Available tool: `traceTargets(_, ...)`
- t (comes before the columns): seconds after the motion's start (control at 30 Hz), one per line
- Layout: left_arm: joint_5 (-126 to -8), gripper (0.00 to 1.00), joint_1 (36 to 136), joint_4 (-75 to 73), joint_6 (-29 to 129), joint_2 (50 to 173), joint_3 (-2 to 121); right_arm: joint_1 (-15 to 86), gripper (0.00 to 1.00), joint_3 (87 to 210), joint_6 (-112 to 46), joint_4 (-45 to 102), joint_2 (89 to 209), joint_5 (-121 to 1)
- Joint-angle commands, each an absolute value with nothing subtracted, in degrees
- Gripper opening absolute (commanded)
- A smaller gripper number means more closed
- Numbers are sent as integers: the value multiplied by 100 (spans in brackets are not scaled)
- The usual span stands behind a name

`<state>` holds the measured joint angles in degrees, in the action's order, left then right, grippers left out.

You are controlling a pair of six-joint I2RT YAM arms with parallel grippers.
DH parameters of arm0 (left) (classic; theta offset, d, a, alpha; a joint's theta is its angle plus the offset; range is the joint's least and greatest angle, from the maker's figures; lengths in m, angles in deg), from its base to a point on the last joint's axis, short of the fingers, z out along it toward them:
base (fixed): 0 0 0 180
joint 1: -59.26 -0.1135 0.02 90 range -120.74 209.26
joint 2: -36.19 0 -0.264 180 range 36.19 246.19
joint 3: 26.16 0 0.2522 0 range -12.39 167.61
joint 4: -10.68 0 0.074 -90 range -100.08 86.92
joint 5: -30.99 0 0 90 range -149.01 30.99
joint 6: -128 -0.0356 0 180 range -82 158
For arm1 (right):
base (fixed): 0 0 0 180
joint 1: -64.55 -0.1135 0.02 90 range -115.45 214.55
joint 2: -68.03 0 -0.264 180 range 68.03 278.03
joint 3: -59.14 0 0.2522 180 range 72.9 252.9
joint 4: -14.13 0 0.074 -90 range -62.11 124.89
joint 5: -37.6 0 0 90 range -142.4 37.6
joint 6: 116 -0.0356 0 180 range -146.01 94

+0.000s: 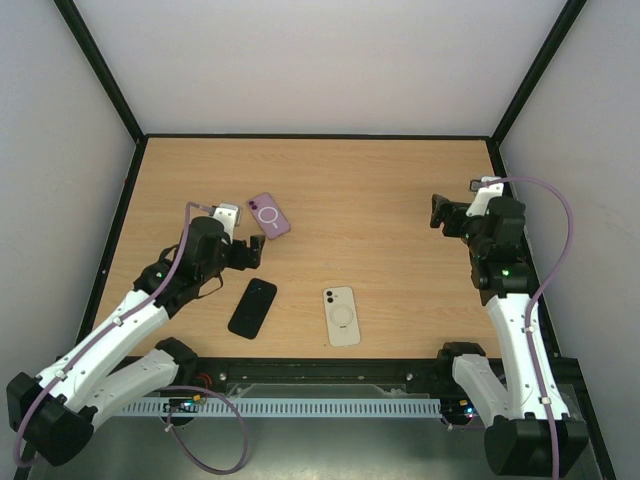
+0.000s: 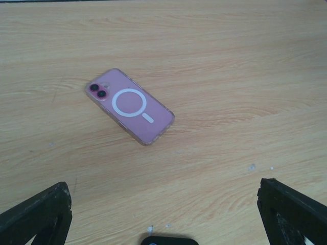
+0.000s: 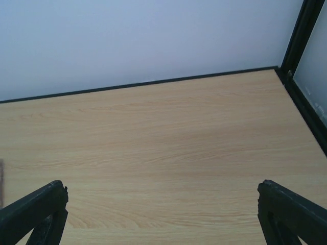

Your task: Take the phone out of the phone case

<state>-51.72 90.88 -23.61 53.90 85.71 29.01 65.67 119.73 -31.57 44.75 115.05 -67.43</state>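
A pink phone in a clear case with a white ring [image 1: 268, 215] lies face down at the table's middle left; it also shows in the left wrist view [image 2: 130, 105]. A black phone [image 1: 253, 307] and a white phone with a ring on its back [image 1: 341, 315] lie nearer the front. My left gripper [image 1: 250, 251] is open and empty, just in front of the pink phone and apart from it. My right gripper [image 1: 440, 214] is open and empty at the right side, over bare wood.
The wooden table [image 1: 370, 200] has black-framed white walls at the back and sides. The black phone's top edge [image 2: 169, 240] shows at the bottom of the left wrist view. The right wrist view shows the back wall and right corner post [image 3: 299, 35].
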Motion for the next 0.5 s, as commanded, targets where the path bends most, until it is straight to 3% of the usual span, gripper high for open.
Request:
traceTargets(0.0, -5710, 98, 9210, -2275, 5341, 8511, 2802, 6592, 98, 11691, -3225, 4436, 11287, -7154)
traceTargets(0.23, -5805, 87, 10361, -2386, 5297, 8837, 2867, 6595, 98, 11255, -2207, 4651, 11061, -8443)
traceTargets(0.37, -5264, 66, 11260, -2597, 6019, 9016, 2950, 6596, 98, 11093, -2128, 4600, 11004, -8319)
traceTargets(0.47, -5408, 73, 11634, -2564, 6670, 9204, 2862, 6596, 97, 11034, -2145, 4541, 11004, -8324)
